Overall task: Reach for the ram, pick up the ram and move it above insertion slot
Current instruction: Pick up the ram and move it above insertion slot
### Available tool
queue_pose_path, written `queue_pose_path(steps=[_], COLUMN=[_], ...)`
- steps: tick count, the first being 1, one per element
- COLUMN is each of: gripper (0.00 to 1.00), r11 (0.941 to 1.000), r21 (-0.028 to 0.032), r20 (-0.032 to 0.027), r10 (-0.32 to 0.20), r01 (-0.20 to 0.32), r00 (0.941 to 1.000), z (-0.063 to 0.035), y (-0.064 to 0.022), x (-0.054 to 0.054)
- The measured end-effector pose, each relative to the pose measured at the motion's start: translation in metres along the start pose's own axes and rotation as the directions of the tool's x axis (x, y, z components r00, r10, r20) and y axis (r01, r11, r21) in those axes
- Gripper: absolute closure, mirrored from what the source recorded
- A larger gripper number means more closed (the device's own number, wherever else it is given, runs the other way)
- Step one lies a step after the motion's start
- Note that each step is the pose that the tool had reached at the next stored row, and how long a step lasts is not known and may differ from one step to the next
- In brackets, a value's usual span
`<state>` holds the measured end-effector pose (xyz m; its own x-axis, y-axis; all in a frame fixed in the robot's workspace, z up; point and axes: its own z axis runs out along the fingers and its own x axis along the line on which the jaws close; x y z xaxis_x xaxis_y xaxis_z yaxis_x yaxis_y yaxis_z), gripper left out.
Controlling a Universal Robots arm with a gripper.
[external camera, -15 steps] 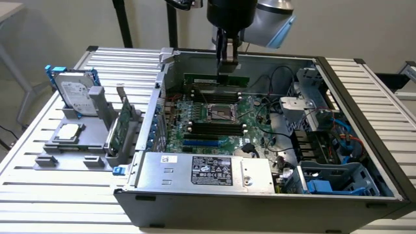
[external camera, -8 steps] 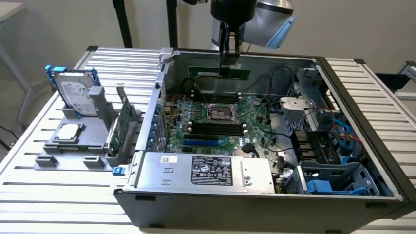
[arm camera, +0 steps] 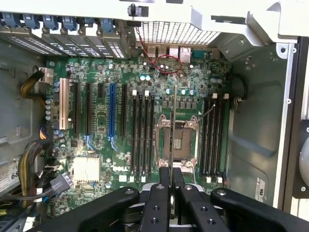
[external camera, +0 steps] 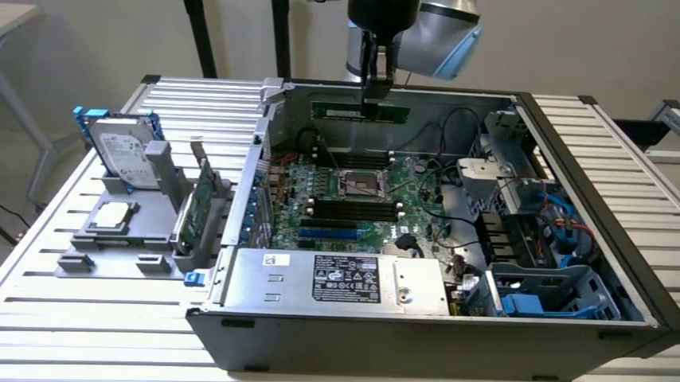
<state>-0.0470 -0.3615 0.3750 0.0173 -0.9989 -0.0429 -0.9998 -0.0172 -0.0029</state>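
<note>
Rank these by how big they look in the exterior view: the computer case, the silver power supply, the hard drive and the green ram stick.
1. Computer case, by far the largest.
2. Power supply.
3. Hard drive.
4. Ram, held in the gripper; it sits farther back, so it may look smaller than it is.

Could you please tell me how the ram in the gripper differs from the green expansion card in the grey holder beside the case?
The ram is long and narrow, while the expansion card is taller and broader. The ram hangs in the gripper above the open case; the card stands in the grey holder at the exterior view's left. The ram carries a pale label; the card has a metal bracket. Both are green circuit boards standing on edge.
</note>
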Motion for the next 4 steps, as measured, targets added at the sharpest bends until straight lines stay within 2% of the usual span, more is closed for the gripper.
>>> queue_pose_path(steps=[4], gripper=[0.86], r11=[1.0000], r21=[0.0000], r20=[0.0000], r10=[0.000], r01=[0.000], r00=[1.0000], z=[0.0000], y=[0.0000], x=[0.0000])
